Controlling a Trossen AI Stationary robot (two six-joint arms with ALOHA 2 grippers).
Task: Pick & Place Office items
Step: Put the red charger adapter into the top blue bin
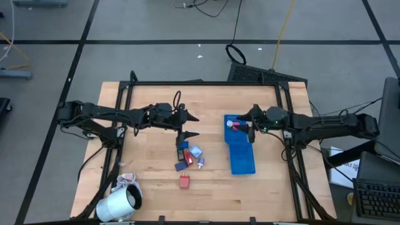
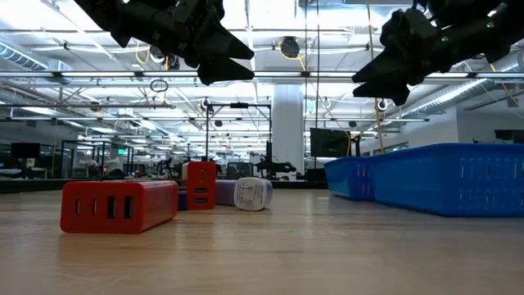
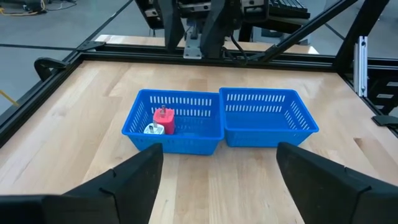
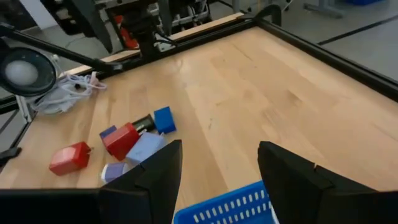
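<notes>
Red block [image 2: 119, 206]: lying nearest low cam, long axis running across that view, ports facing cam; partly hiding pile behind. Pile [image 1: 189, 156] sitting mid-table w/ blue, red, white pcs; orientations hard to make out. Tray [image 1: 240, 145]: far compartment holding red + white pcs [image 3: 159, 121]. Roll [image 1: 119, 203]: at near left corner. L gripper [image 1: 189, 125] hanging above pile, fingers wide apart, holding nothing. R gripper [image 1: 244, 122] hovering over tray, fingers parted, empty.
</notes>
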